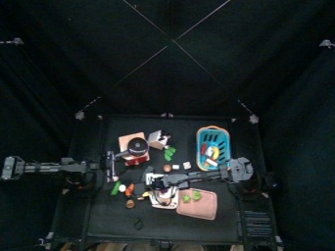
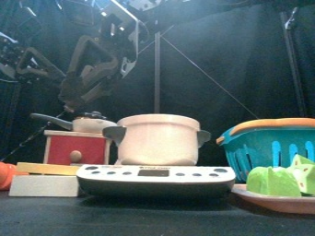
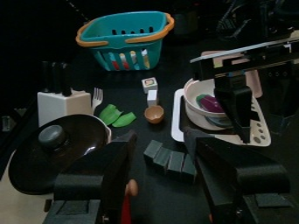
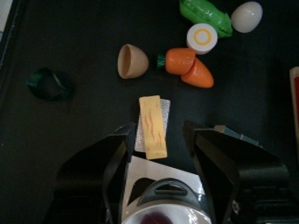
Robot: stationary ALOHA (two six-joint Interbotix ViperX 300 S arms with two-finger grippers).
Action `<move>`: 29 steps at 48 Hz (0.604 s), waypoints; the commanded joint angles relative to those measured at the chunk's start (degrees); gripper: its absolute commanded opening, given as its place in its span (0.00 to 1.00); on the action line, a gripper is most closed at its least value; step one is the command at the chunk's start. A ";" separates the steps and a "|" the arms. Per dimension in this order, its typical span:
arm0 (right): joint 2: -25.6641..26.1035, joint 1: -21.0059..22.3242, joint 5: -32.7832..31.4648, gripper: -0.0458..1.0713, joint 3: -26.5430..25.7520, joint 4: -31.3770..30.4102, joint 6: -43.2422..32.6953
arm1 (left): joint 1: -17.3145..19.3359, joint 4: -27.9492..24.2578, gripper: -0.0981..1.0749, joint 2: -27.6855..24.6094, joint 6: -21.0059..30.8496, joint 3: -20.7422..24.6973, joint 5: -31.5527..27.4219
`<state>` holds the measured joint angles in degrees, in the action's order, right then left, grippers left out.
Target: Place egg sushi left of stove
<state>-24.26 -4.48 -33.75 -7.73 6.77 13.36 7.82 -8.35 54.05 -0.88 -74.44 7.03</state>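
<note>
The egg sushi (image 4: 153, 127), a yellow strip on white rice, lies flat on the black table. My right gripper (image 4: 162, 138) hangs over it, open, with one jaw on each side and neither touching it. In the top view the right gripper (image 1: 147, 182) reaches across the middle, next to the stove (image 1: 128, 142). The stove is a white hot plate with a white pot on it, and it also shows in the front view (image 2: 74, 147) and the left wrist view (image 3: 52, 147). My left gripper (image 3: 176, 166) is open and empty, at the table's left (image 1: 112, 169).
Near the sushi lie a carrot (image 4: 187, 66), an egg slice (image 4: 202, 38), a white egg (image 4: 246, 13), a brown half shell (image 4: 135, 61) and a dark green ring (image 4: 47, 83). A blue basket (image 1: 213, 145) stands back right. A white pot (image 2: 157, 138) sits on a hot plate (image 2: 154, 180). A plate (image 2: 264, 196) holds green pieces.
</note>
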 commanded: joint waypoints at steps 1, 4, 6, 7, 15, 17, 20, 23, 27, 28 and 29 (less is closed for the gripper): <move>2.20 0.26 0.97 0.79 -0.53 0.53 -0.26 | 0.00 0.00 0.81 -0.18 0.00 0.70 0.18; 3.25 0.44 2.29 0.79 -0.18 1.85 -0.09 | 0.00 0.00 0.81 -0.18 0.00 0.70 0.18; 3.78 0.53 3.43 0.79 0.26 2.20 -0.09 | 0.00 0.09 0.81 -0.18 0.00 0.70 0.18; 4.13 0.62 4.13 0.79 0.53 2.46 -0.09 | 0.00 0.09 0.81 -0.18 0.00 0.79 0.18; 7.82 1.67 11.16 0.79 4.92 6.15 -0.26 | 0.00 0.09 0.81 -0.18 0.09 0.97 0.62; 8.88 1.93 12.92 0.79 6.68 7.03 -0.26 | 0.09 0.09 0.81 -0.18 0.09 0.97 0.62; 10.72 2.29 15.64 0.79 9.67 7.73 -0.18 | 0.00 0.18 0.81 -0.18 0.18 0.97 0.62; 12.66 2.37 18.54 0.79 13.10 7.82 -0.09 | -0.18 0.53 0.81 -0.18 0.09 0.97 0.70; 16.00 2.20 23.64 0.79 18.28 7.91 -0.18 | -0.18 0.53 0.81 -0.18 0.09 1.14 0.88; 16.88 2.20 24.87 0.79 19.42 8.09 -0.18 | -0.26 0.53 0.81 -0.18 0.09 1.23 1.05; 17.84 2.20 26.19 0.79 20.57 8.17 -0.18 | -0.18 0.53 0.81 -0.18 0.09 1.41 1.14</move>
<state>-12.57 -2.46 -12.66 9.32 14.50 13.10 7.65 -7.91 54.05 -0.70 -74.44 7.38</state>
